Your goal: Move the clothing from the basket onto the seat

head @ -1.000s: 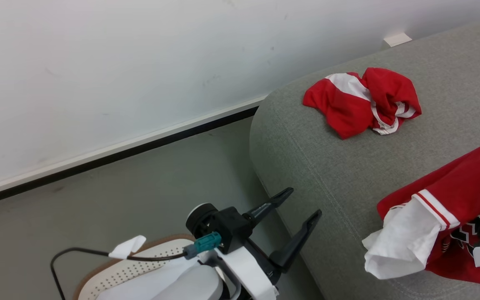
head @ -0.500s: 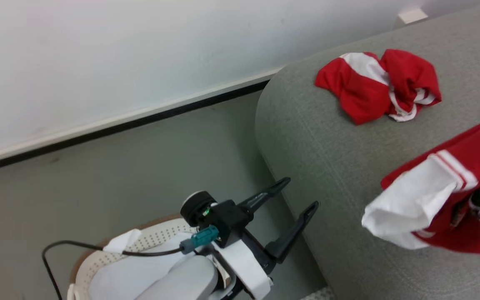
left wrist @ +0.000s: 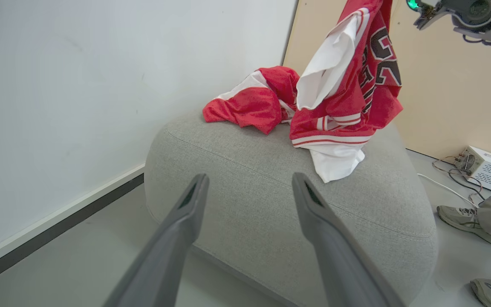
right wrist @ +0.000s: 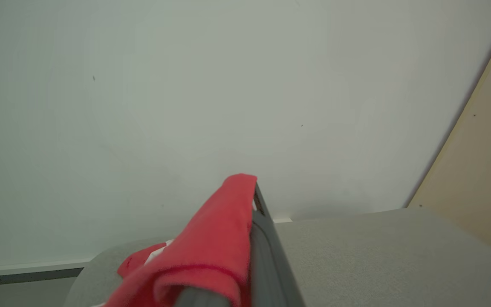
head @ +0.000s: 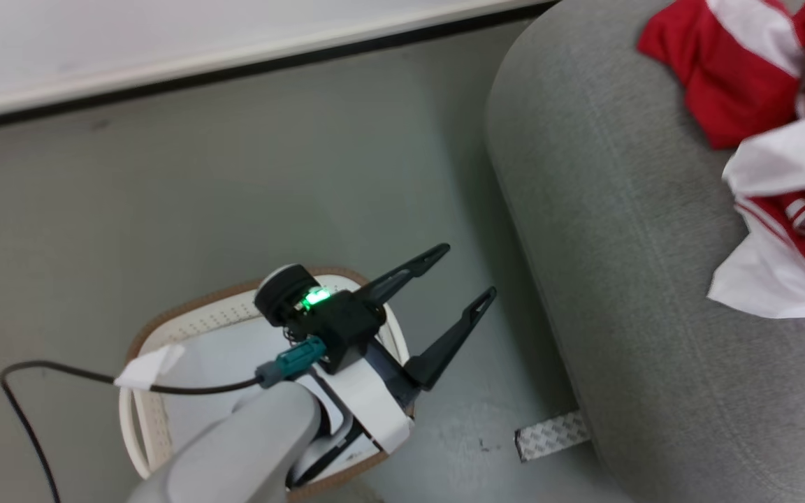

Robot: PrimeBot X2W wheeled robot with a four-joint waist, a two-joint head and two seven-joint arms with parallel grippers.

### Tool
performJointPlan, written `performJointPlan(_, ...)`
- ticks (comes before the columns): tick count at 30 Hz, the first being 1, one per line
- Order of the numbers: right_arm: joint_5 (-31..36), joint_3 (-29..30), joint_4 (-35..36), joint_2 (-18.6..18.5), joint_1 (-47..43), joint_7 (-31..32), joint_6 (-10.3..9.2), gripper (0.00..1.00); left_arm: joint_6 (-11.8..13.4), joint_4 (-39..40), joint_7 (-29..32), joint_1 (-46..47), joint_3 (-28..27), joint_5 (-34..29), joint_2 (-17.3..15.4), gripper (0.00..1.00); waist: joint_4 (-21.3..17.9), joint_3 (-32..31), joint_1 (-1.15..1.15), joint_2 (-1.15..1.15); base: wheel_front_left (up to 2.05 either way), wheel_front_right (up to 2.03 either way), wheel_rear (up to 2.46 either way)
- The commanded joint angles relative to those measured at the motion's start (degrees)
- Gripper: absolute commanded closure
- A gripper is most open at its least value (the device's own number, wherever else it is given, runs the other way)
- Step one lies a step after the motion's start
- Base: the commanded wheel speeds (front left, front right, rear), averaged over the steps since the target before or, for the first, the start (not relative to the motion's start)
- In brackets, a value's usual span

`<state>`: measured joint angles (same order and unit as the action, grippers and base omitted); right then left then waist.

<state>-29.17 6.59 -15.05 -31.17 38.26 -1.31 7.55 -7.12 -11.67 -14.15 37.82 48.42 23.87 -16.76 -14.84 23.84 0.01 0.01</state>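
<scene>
Left wrist view tells the main thing: the jersey (left wrist: 348, 94) hangs long and straight, up and down, from high above the seat (left wrist: 271, 192). Its white bottom edge touches the cushion, and the rest is in the air. The right gripper (right wrist: 252, 200) holds it from the top. In the right wrist view red cloth lies over a dark finger, so the jaws look pinched shut on the jersey. That puts the jersey right below those jaws, and the seat right below the jersey. I think the next move is only down, then let go, and the cloth should fold into a pile.

The left gripper (head: 467, 271) is well apart from the jersey. It hovers over the basket (head: 193, 320) on the floor. Its jaws are wide apart, hold nothing, and point at the side of the seat. The right arm is the near one. A red bundle (left wrist: 249, 106) lies on the seat just beside the jersey.
</scene>
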Motion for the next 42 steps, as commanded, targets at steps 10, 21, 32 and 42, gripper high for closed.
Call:
performJointPlan(10, 5.74, -2.51, -16.65, -1.21, 10.1, 9.49, -0.14, 1.0, -0.02, 2.97, 0.68, 2.64, -0.94, -1.1, -3.33, 0.0, 2.44, 10.35, -0.01, -0.01, 0.0, 0.0, 0.0)
performJointPlan(21, 7.92, -5.67, -25.91, -0.27, 14.26, 14.07, -0.14, 0.85, 0.13, 2.0, 0.05, 3.08, -1.23, -0.35, -3.45, 0.0, 2.13, 10.48, -0.01, -0.01, 0.0, 0.0, 0.0)
performJointPlan(32, 7.08, -11.4, -29.3, -2.99, 11.77, 12.1, -0.13, 0.0, 0.73, -1.08, -0.65, -0.02, -1.26, 1.0, -1.13, 0.0, 2.61, 2.01, -0.01, -0.01, 0.0, 0.0, 0.0)
performJointPlan(42, 0.79, -20.95, -22.33, -8.08, 3.83, 7.95, -0.14, 0.0, 2.39, -3.87, -1.01, -5.42, -6.15, 3.21, 1.85, 0.0, 5.24, -10.77, -0.01, -0.01, 0.0, 0.0, 0.0)
